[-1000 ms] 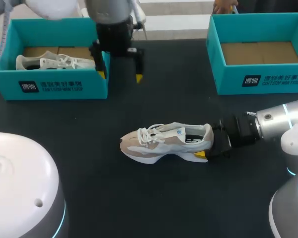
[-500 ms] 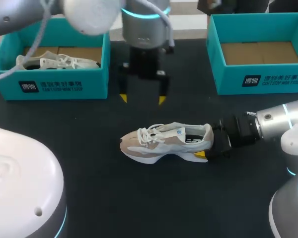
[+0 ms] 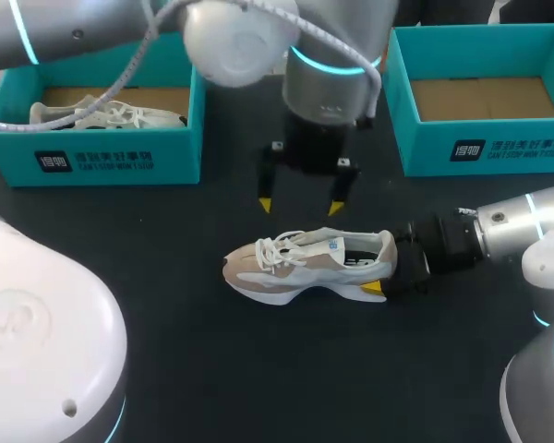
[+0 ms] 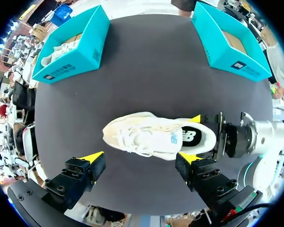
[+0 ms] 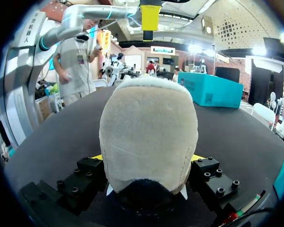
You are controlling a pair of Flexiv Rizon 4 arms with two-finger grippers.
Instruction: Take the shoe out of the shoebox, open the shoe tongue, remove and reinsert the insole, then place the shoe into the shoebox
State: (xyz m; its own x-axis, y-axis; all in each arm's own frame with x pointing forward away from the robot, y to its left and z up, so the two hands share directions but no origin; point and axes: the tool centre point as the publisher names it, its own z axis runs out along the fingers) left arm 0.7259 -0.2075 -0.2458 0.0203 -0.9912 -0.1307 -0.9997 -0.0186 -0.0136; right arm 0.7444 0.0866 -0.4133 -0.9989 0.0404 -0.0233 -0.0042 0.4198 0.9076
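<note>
The shoe (image 3: 305,266) is set upright on its sole near the middle of the table (image 3: 258,369), toe pointed toward the left edge. Its heel is clasped from both sides by the right gripper (image 3: 384,269). The left gripper (image 3: 300,206) is held above the shoe, fingers spread wide, nothing grasped. A second shoe (image 3: 102,115) is contained in the shoebox (image 3: 120,161) at the far left corner; another shoebox (image 3: 480,148) is placed at the far right corner.

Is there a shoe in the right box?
No, the right box shows only its bare cardboard floor.
</note>
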